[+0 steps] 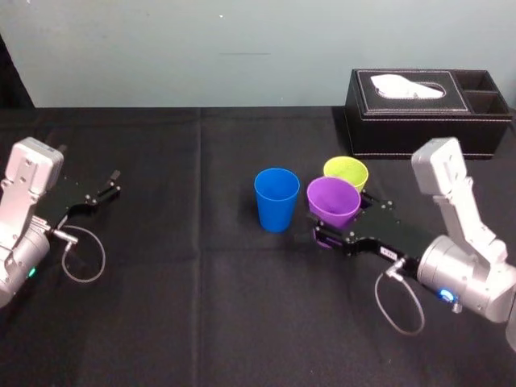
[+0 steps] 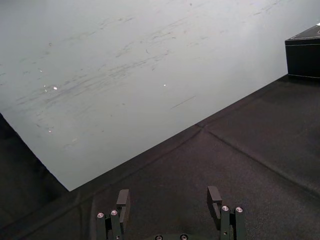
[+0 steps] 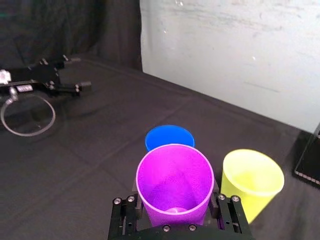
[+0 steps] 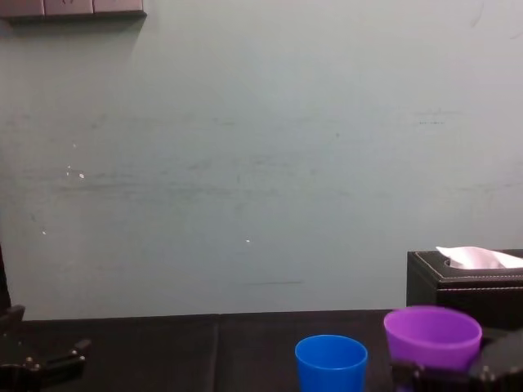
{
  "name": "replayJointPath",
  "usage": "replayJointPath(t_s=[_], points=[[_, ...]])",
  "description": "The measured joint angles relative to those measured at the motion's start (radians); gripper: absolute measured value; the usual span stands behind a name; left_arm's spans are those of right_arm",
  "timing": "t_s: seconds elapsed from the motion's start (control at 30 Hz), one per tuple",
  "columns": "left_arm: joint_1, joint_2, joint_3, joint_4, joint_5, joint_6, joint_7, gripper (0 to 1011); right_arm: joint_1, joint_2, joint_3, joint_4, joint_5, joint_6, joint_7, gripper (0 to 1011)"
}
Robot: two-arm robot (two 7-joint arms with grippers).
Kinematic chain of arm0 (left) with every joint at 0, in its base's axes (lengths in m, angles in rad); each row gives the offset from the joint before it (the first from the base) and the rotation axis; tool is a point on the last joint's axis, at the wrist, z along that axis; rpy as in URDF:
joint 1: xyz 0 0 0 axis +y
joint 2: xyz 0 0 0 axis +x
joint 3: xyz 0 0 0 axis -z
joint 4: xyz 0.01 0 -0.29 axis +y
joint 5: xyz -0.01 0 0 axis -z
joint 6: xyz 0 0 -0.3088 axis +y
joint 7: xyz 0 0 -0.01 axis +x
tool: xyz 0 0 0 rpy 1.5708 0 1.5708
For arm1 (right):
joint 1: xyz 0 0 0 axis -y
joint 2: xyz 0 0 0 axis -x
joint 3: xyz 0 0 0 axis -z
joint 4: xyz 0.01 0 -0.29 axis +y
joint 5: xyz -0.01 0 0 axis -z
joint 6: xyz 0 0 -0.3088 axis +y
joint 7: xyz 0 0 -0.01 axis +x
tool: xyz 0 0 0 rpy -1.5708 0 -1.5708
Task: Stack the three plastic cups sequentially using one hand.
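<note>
My right gripper [image 1: 347, 219] is shut on the purple cup [image 1: 333, 201], with a finger on each side of its lower wall [image 3: 175, 182]. The blue cup [image 1: 276, 199] stands upright on the black cloth just to the purple cup's left, mouth up [image 3: 169, 137]. Behind the purple cup, toward the tissue box, the yellow-green cup [image 1: 346, 172] stands upright as well [image 3: 252, 180]. In the chest view the purple cup's rim [image 4: 432, 336] sits higher than the blue cup [image 4: 331, 363]. My left gripper [image 1: 115, 183] rests open at the far left, nothing between its fingers [image 2: 215, 197].
A black tissue box [image 1: 427, 113] with a white tissue sits at the back right, close behind the yellow-green cup. The black cloth [image 1: 201, 306] covers the table, with a pale wall behind. Cable loops hang by both wrists.
</note>
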Motion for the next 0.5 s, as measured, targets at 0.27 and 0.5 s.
replayJointPath(t_s=[0.27, 0.5], points=[[0.0, 0.0, 0.0, 0.0, 0.0, 0.0, 0.0, 1011, 0.061, 0.019, 0.008, -0.046, 0.052, 0.061, 0.028, 734], [0.0, 0.0, 0.0, 0.0, 0.0, 0.0, 0.0, 1011, 0.146, 0.008, -0.029, -0.013, 0.066, 0.076, 0.045, 734]])
